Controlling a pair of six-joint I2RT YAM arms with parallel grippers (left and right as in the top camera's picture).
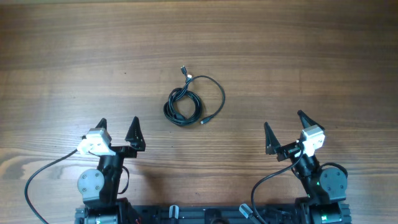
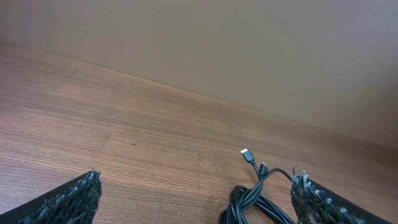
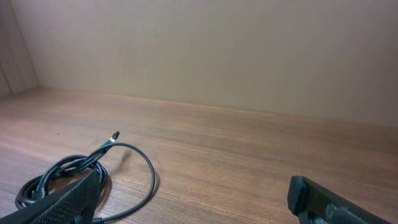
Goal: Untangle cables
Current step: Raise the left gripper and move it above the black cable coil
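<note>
The cables [image 1: 186, 103] lie as one tangled black bundle in the middle of the wooden table, with a tight coil on the left, a wider loop to the right and a silver plug at the top. The bundle also shows in the left wrist view [image 2: 258, 198] and the right wrist view [image 3: 68, 171]. My left gripper [image 1: 118, 124] is open and empty, near the front left, well short of the cables. My right gripper [image 1: 284, 121] is open and empty at the front right, also apart from them.
The wooden table [image 1: 298, 56] runs to a plain beige wall [image 3: 217, 50] at the back. Thick black wires from the arms trail at the front edge by the left arm base [image 1: 37, 177] and the right arm base [image 1: 264, 186].
</note>
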